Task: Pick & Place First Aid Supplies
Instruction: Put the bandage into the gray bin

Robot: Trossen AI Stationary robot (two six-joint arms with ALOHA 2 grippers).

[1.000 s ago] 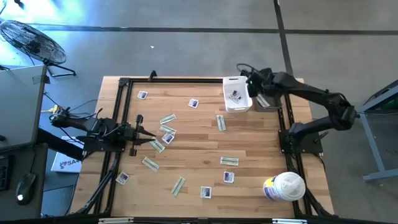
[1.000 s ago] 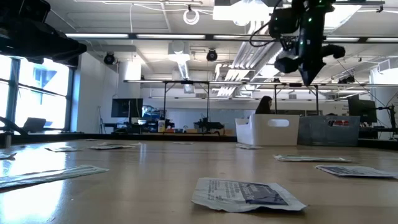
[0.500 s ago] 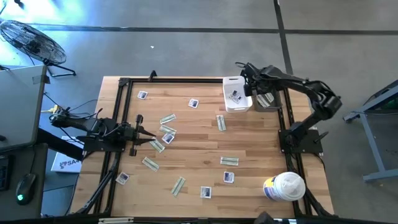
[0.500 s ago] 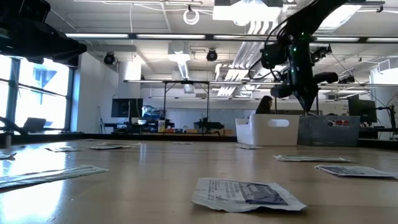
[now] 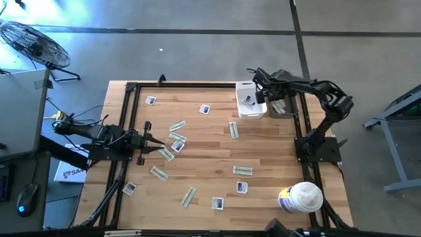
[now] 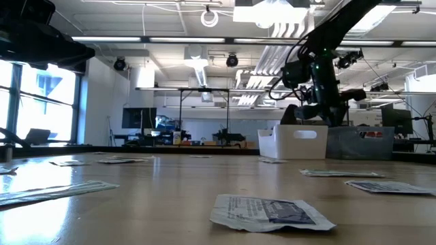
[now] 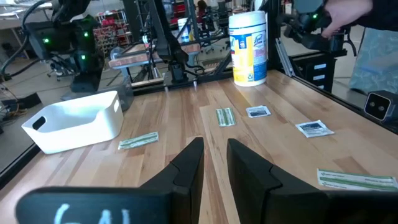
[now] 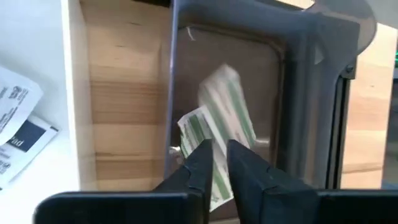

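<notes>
Several small packets lie scattered on the wooden table: white squares such as one (image 5: pixel 242 187) and pale green strips such as one (image 5: pixel 243 170). My right gripper (image 8: pixel 217 144) hangs over the far right corner (image 5: pixel 258 92), above a grey tray (image 8: pixel 273 93) next to a white bin (image 5: pixel 248 102), and is opening to let go of a green strip. Another strip (image 8: pixel 227 93) lies in the tray, and white packets (image 8: pixel 12 124) lie in the bin. My left gripper (image 7: pixel 214 165) waits at the table's left side (image 5: pixel 150 140), with a narrow gap between its fingers. My right gripper has just let a pale green strip (image 8: pixel 196 127) go from between its two fingers, coming from above and pointing down. The strip falls slanted below the fingers into the grey tray.
A big white canister (image 5: pixel 301 197) stands at the near right corner. A black frame (image 5: pixel 128 112) runs round the table. Open wood (image 5: pixel 204 148) lies in the table's middle between packets. In the left wrist view a person's hand (image 7: pixel 348 15) shows beyond the table.
My right gripper has come down from high above the table and shifted slightly toward the table's left, while the arm's elbow folded in. It now hangs low over the tray by the bin. The packets on the table have stayed in place.
</notes>
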